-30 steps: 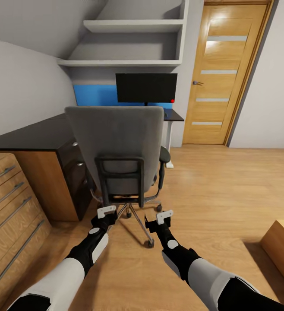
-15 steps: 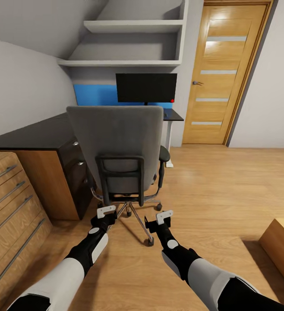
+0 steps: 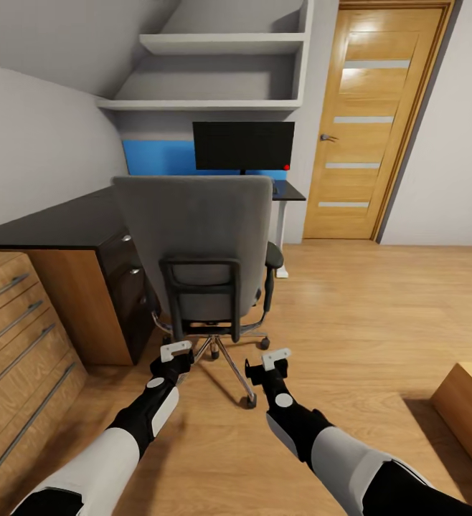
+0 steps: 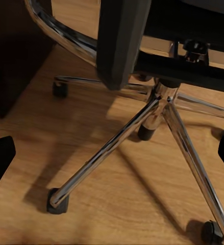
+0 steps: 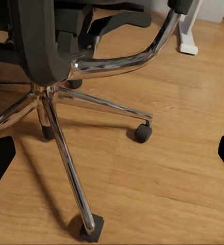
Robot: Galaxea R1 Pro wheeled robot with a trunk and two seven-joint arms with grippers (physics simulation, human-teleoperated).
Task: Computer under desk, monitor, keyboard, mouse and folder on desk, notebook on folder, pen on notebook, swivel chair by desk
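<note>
A home study corner is shown: a black-topped desk point(image 3: 64, 226) carrying a monitor point(image 3: 243, 145) at its far edge, a swivel chair point(image 3: 196, 247) drawn up to it, wall shelves point(image 3: 214, 72) above, a wooden door point(image 3: 372, 122) and wood-plank flooring point(image 3: 379, 322)

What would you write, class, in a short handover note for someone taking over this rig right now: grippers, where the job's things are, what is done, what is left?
Left gripper and right gripper: both open, holding nothing, low behind the swivel chair, not touching it.
The swivel chair stands with its back to the robot, beside the desk; its chrome base is close ahead of both wrists.
The monitor is upright on the desk: that part is done.
The chair back hides the seat, so the folder cannot be confirmed. Keyboard, mouse, notebook and pen are not located yet.
Left: find and place those items, stack them, then set the chair by the desk.
</note>
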